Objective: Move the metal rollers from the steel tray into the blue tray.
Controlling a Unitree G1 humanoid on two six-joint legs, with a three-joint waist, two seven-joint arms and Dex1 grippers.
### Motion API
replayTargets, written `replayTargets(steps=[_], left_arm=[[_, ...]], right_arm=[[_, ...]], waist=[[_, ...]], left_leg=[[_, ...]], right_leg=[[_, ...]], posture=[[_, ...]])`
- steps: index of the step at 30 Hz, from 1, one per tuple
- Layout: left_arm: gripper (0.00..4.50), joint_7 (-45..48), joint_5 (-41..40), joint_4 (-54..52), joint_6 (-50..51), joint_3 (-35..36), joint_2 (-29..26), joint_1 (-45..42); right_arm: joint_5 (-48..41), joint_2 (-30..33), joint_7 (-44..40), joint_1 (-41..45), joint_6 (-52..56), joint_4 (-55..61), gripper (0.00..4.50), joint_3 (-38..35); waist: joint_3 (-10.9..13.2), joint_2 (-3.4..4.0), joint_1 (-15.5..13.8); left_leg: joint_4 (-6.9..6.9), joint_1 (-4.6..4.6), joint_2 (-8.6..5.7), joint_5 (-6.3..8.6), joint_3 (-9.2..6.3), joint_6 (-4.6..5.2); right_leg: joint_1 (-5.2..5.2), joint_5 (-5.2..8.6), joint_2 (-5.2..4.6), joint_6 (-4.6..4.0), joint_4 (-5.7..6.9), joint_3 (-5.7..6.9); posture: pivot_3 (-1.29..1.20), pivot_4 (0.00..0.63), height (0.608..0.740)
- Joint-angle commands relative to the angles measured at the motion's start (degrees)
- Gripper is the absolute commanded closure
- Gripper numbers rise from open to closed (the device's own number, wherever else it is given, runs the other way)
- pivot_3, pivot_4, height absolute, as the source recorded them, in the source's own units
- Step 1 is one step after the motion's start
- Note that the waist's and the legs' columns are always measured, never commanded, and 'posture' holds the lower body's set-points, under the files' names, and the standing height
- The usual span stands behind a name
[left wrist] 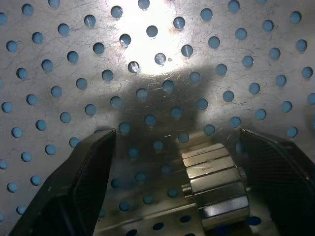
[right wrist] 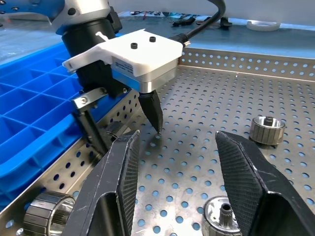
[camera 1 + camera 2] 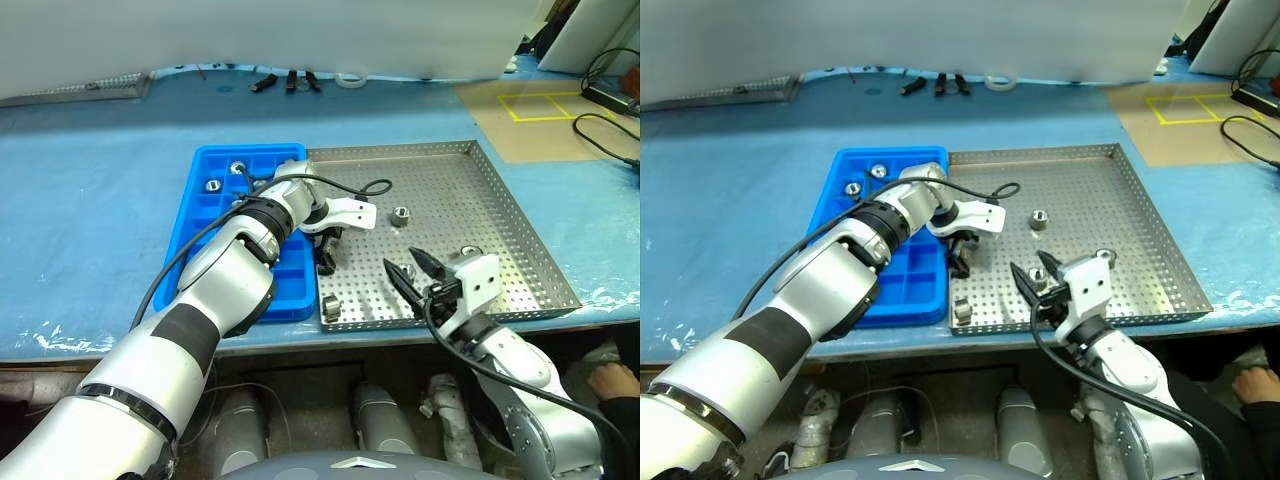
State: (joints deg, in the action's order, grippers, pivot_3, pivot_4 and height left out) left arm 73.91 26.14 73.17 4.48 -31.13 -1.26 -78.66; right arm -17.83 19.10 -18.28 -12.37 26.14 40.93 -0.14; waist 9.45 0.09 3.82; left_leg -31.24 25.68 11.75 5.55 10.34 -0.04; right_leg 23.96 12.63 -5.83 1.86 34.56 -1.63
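between the left gripper's (image 1: 170, 187) parted fingers (gripping nothing) lies a roller (image 1: 214, 184).

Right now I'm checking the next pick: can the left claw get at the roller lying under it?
Probably yes: the left claw stands open over the steel tray, the roller between its fingers, nothing blocking.

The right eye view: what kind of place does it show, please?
Probably a workshop or lab bench: a table under a pale blue sheet, a perforated steel tray of metal rollers, loose cables, and yellow tape marked on brown board.
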Motion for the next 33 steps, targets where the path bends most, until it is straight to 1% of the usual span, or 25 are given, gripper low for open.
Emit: replayTargets(steps=[1,4,6,7,12,19,24,26,30,33], left_arm=[[1.42,-0.9,2.0,1.0,0.8,-1.1,-1.4,0.8],[2.36,-0.3,2.1,0.9,0.4,-1.3,-1.4,1.0],[3.09,0.4,2.1,0.9,0.0,-1.3,-1.4,1.2],[3.19,0.6,2.0,0.8,-0.1,-1.2,-1.4,1.2],[3.18,0.3,1.9,0.8,0.2,-1.0,-1.4,1.5],[3.18,1.1,0.1,-0.1,0.2,0.9,-1.5,0.9],[3.18,6.5,-3.3,-1.8,0.5,4.1,-2.0,-0.4],[3.18,6.0,-3.4,-2.8,-1.4,4.4,-2.8,-0.4],[3.18,8.9,-8.8,-5.5,1.8,9.5,-3.9,-1.7],[3.18,10.5,-11.6,-8.5,4.4,12.1,-5.5,-1.6]], right_arm=[[-0.2,-0.1,-0.1,0.0,-0.4,0.6,2.03,0.1],[-1.2,1.3,-2.2,-1.0,0.5,1.8,2.03,0.7],[-2.3,2.1,-3.2,-1.7,1.0,2.6,2.03,0.5],[-2.7,2.3,-3.5,-1.9,1.2,2.8,2.03,0.4],[-2.1,2.1,-2.8,-2.2,1.3,2.9,2.03,1.0],[-1.9,2.4,-2.7,-1.5,1.5,2.8,2.03,0.8],[-3.7,4.1,-4.6,0.2,2.8,3.7,2.03,0.4],[-4.2,4.8,-4.9,0.9,3.3,3.7,2.03,-0.1],[-5.5,6.1,-5.6,3.3,4.6,3.7,2.03,-1.3],[-6.8,6.9,-5.9,6.2,6.4,3.6,2.03,-1.3]], waist=[[0.0,0.0,0.0],[0.0,0.0,-0.1],[0.0,0.0,-0.1],[0.0,0.0,-0.1],[0.0,0.0,0.0],[0.0,0.0,-0.1],[0.0,-0.01,-0.2],[0.0,-0.01,-0.4],[0.0,-0.02,-0.9],[0.0,-0.01,-2.1]], left_leg=[[0.0,0.0,0.0,0.0,0.0,0.0],[0.02,0.01,0.0,0.01,0.0,0.0],[0.02,0.02,0.0,0.01,0.0,0.02],[0.02,0.02,0.0,0.02,0.0,0.02],[0.03,0.01,0.0,0.02,0.0,0.02],[0.06,0.04,0.0,0.02,0.0,0.02],[0.08,0.18,-0.01,0.02,0.0,0.03],[0.11,0.24,0.0,0.02,0.0,0.03],[0.11,0.36,-0.03,0.04,0.01,0.07],[0.13,0.34,-0.02,0.04,0.02,0.07]], right_leg=[[0.0,0.0,0.0,0.0,0.0,0.0],[0.0,0.0,0.0,0.0,-0.03,0.0],[-0.01,0.0,-0.01,0.0,-0.06,0.0],[-0.01,0.0,0.0,0.0,-0.07,0.0],[0.0,0.01,0.0,0.0,-0.07,0.0],[0.02,0.01,-0.01,0.01,-0.12,0.0],[0.14,0.0,-0.01,0.0,-0.14,0.0],[0.17,0.0,-0.01,-0.01,-0.16,0.02],[0.25,-0.01,-0.05,-0.03,-0.2,0.04],[0.24,-0.01,-0.06,-0.03,-0.2,0.06]], posture=[[-0.49,0.15,0.74],[-0.49,0.15,0.74],[-0.5,0.15,0.74],[-0.5,0.15,0.74],[-0.5,0.15,0.74],[-0.48,0.15,0.74],[-0.47,0.15,0.74],[-0.45,0.15,0.74],[-0.42,0.15,0.74],[-0.38,0.15,0.74]])
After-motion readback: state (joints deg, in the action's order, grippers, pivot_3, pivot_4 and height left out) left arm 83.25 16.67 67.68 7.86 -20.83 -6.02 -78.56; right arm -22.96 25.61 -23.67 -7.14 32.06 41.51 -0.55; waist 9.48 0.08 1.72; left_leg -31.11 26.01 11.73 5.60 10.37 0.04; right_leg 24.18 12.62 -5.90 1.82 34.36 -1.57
